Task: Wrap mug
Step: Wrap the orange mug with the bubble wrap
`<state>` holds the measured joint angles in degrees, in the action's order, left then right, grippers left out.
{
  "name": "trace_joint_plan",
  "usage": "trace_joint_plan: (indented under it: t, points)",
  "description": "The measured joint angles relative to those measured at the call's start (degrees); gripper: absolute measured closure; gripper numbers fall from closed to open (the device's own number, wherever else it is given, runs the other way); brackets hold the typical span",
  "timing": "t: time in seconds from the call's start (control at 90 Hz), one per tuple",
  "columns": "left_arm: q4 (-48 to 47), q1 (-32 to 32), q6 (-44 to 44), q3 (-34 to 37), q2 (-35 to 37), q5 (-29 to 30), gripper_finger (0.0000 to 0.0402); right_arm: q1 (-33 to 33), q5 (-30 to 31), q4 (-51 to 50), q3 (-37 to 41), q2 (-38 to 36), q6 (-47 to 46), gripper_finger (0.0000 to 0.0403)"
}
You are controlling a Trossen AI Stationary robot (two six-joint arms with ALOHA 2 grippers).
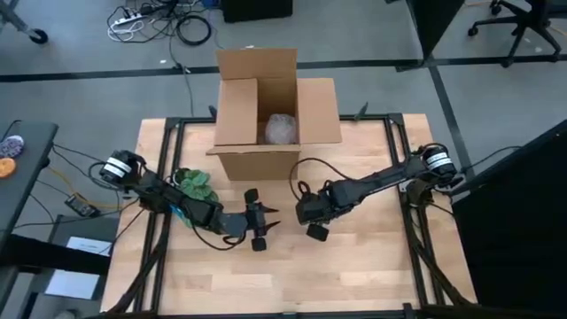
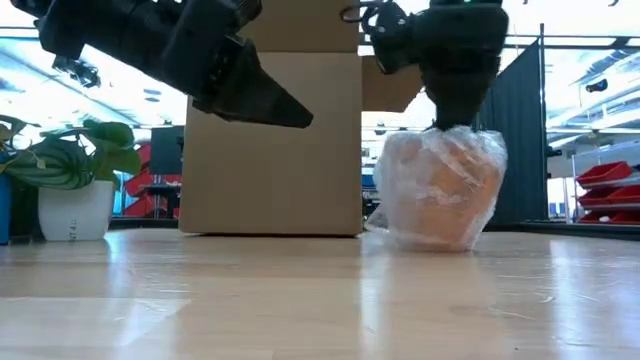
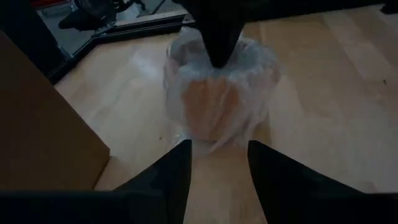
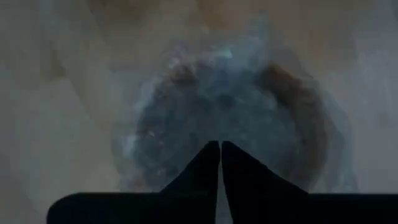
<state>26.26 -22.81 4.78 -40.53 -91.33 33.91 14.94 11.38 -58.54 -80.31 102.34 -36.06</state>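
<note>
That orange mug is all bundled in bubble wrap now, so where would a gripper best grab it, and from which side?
Probably from straight above, at the wrap on top. The wrapped mug stands upright on the table, its sides bulging and slippery-looking, while the wrap is pressed down across the mug's wide top. The right gripper is already shut there. The left gripper waits open beside it.

There are two arms, and each one has one tool: the left tool and the right tool. On the surface I count one cardboard box, one potted plant and one orange mug covered in clear wrap. Inside the box lies one more wrapped bundle.
</note>
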Motion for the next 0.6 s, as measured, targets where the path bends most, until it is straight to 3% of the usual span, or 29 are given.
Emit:
trace_joint_plan:
  t: [0.378,0.6]
  points:
    - [1.0,0.0,0.0,0.0,0.0,0.0,0.0259,-0.1,3.7,18.6,12.3,-0.9,-1.4,0.0403]
    - [1.4,0.7,0.0,0.0,-1.5,-0.1,0.0259,-1.9,3.0,23.3,15.7,-1.1,-2.3,0.0402]
